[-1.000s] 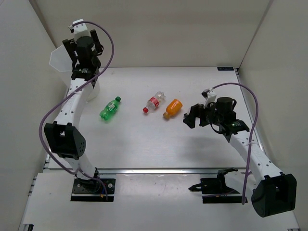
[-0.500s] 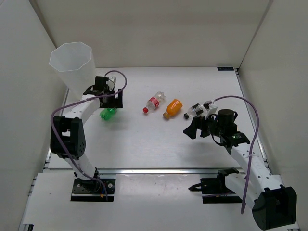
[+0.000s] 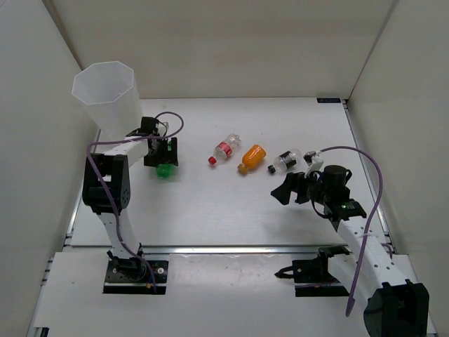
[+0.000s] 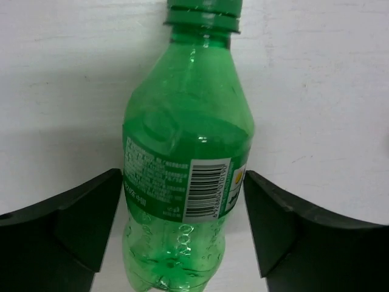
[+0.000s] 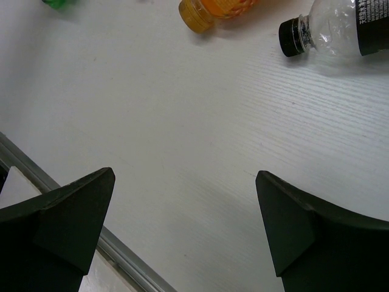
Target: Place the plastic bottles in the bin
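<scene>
The bin (image 3: 105, 91), tall translucent white, stands at the far left. A green bottle (image 3: 165, 170) lies on the table just right of it. My left gripper (image 3: 161, 152) is open and low over this bottle; in the left wrist view (image 4: 182, 182) its fingers (image 4: 79, 213) flank the green bottle (image 4: 182, 140). A red-labelled clear bottle (image 3: 224, 149), an orange bottle (image 3: 251, 158) and a black-labelled bottle (image 3: 286, 160) lie mid-table. My right gripper (image 3: 287, 188) is open and empty, just nearer than the black-labelled bottle (image 5: 331, 27). The blue-labelled and yellow-capped bottles are not in view.
White walls close the table on the left, the back and the right. A metal rail (image 3: 231, 248) runs along the near edge and shows in the right wrist view (image 5: 73, 213). The left arm's purple cable (image 3: 168, 118) loops beside the bin.
My left arm came down from above the bin to the green bottle and straddles it. My right gripper drew back toward the near edge, uncovering the black-labelled bottle.
</scene>
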Available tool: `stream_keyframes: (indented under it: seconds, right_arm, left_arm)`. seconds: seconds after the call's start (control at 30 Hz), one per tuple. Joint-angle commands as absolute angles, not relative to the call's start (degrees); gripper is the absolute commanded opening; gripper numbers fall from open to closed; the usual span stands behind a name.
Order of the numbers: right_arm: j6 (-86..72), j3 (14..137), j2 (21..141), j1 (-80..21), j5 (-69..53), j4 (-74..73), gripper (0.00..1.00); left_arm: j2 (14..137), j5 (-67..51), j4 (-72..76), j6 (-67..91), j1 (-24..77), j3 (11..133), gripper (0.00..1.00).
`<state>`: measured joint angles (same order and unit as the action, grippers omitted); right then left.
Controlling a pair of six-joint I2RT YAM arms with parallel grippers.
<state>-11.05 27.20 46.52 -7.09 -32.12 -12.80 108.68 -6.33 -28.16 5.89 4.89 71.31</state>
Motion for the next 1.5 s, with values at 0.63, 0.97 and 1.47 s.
stream_keyframes:
  seconds: [0.63,0.97,1.47]
  right_arm:
    - [-9.58,32.61,50.53,-8.09,-30.32,-8.09,0.99]
    - [-5.62,40.87,55.63,-10.38,-23.2,-13.01,0.99]
    - [-21.88,46.41,61.6,-7.12,-4.41,-18.72,0.99]
  left_arm:
    - [82.35,27.83,-9.62,5.82,9.67,96.5,0.41]
    - [94.03,37.62,0.96,4.92,0.09,101.08,0.63]
    - [93.43,22.88,-19.22,12.12,4.73,103.71,0.99]
